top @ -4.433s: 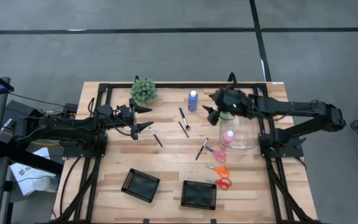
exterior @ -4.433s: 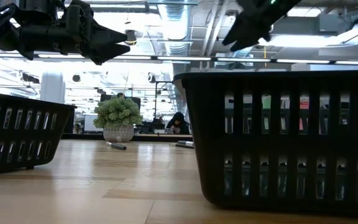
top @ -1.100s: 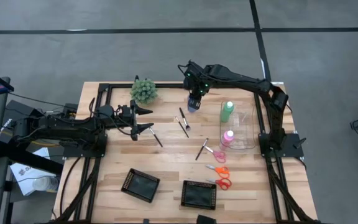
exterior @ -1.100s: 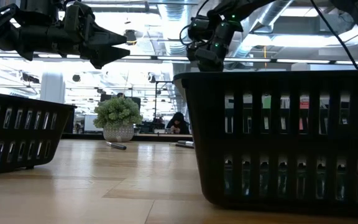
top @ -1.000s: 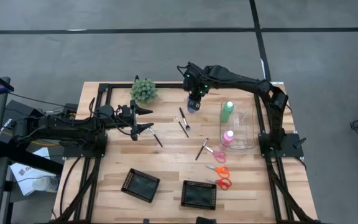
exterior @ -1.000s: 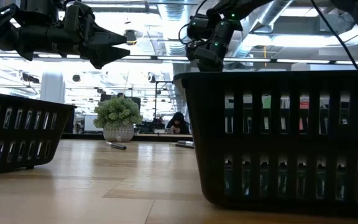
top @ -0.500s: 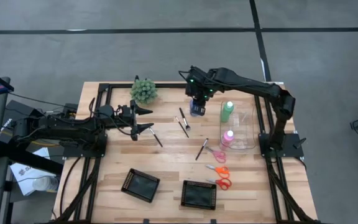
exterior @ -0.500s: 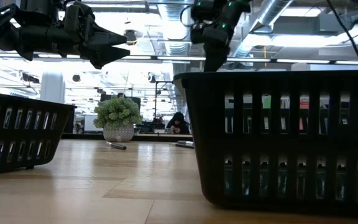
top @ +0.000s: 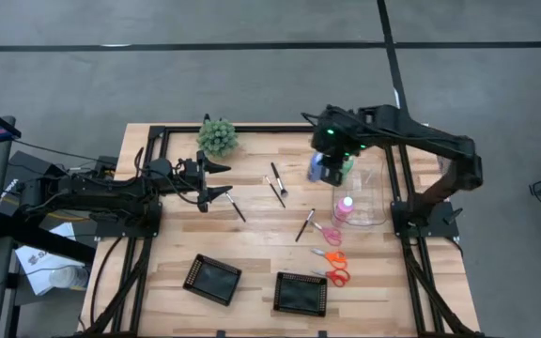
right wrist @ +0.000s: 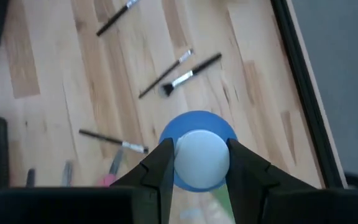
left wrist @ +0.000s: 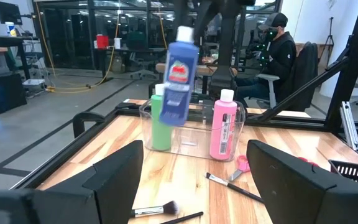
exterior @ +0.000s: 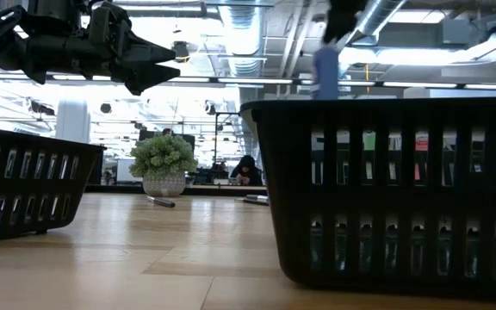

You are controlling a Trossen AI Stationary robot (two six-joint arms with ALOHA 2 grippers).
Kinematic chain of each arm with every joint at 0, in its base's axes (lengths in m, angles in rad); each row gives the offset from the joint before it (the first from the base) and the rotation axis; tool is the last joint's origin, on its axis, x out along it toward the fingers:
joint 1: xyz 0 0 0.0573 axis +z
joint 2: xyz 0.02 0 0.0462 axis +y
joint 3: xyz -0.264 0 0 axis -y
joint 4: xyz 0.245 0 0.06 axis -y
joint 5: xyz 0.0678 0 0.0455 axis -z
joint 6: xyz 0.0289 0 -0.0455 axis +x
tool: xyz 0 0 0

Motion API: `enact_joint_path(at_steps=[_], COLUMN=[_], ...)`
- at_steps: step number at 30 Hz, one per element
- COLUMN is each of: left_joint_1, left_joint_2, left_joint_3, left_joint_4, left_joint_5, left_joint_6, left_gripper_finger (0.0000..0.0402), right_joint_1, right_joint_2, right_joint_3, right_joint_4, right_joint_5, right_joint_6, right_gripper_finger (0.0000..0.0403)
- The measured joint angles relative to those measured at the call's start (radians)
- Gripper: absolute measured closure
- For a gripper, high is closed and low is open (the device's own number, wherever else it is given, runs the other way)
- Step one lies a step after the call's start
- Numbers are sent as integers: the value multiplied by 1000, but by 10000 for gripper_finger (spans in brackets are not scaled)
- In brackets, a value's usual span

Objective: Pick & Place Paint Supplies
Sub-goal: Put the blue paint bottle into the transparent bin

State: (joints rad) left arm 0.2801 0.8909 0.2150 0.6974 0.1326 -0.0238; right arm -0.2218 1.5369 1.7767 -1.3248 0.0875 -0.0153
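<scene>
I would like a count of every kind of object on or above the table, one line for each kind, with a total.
Bottles: 3 (blue bottle, green bottle, pink bottle)
Brushes: 4
Scissors: 3 (pink scissors, orange scissors, red scissors)
Black trays: 2
Plant ball: 1
Clear container: 1
Total: 14

Bright ceiling lights (exterior: 420,56) glare behind the dark baskets (exterior: 386,189), leaving them backlit. The blue bottle (left wrist: 179,78) is smeared with motion blur.
</scene>
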Motion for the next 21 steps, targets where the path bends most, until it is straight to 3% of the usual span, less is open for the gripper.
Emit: enact_joint_path(at_steps=[12, 21], left_joint_1=[0, 0], left_joint_2=[0, 0], left_joint_3=[0, 0], left_joint_4=[10, 10], left_joint_5=[0, 0], left_joint_6=[0, 0], left_gripper_finger=[121, 121], right_joint_1=[86, 105], right_joint_2=[-167, -200], right_joint_3=[0, -3], right_joint_4=[-246, -245], right_joint_5=[143, 155], right_joint_6=[255, 308], right_gripper_finger=[300, 300])
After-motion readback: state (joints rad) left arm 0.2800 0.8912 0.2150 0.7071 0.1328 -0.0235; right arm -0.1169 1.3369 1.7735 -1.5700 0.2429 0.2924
